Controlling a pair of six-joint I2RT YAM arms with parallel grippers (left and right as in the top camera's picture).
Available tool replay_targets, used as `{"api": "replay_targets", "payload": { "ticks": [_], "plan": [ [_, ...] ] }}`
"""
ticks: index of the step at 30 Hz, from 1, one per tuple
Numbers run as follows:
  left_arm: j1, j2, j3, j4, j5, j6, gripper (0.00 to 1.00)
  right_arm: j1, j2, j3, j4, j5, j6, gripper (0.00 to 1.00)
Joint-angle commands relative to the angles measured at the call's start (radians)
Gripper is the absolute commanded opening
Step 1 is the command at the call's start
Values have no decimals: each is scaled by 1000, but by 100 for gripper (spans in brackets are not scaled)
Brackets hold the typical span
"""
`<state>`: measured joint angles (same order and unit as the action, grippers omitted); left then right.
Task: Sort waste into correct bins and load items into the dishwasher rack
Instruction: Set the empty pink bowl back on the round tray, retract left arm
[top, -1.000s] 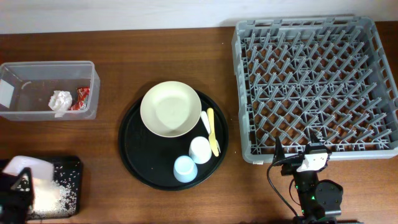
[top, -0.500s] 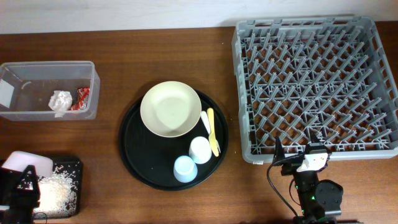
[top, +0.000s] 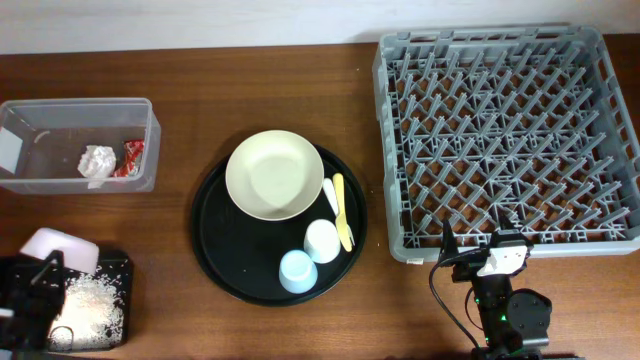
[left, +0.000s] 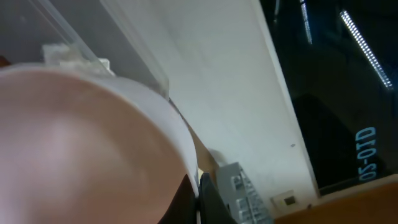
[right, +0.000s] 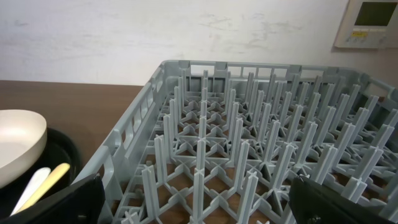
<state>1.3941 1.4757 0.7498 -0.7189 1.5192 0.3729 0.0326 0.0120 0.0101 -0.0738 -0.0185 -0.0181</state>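
Fingers of the left gripper clamp the small pink bowl at the black tray holding rice grains, right gripper spread wide by the dishwasher rack.

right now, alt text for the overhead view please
An empty grey rack fills the right; a round black tray at centre carries a cream bowl, white cup, blue cup and cutlery. Lower left, the left gripper holds a pink bowl at the edge of a black tray of rice grains; a clear tub above holds a paper wad and red wrapper.
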Motion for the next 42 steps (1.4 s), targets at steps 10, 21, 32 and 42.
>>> {"api": "replay_targets", "payload": {
  "ticks": [10, 21, 32, 42],
  "plan": [
    [-1076, -267, 421, -87, -1025, -455, 1, 6, -5, -5, -5, 5, 8, 98],
    [-1763, -140, 303, -248, -1491, -508, 1, 6, -5, -5, -5, 5, 8, 98],
    [-1794, -96, 88, -84, -1541, -518, 1, 6, -5, -5, -5, 5, 8, 98],
    [-1794, -96, 85, -85, -1498, -518, 37, 6, -5, -5, -5, 5, 8, 98]
  ]
}}
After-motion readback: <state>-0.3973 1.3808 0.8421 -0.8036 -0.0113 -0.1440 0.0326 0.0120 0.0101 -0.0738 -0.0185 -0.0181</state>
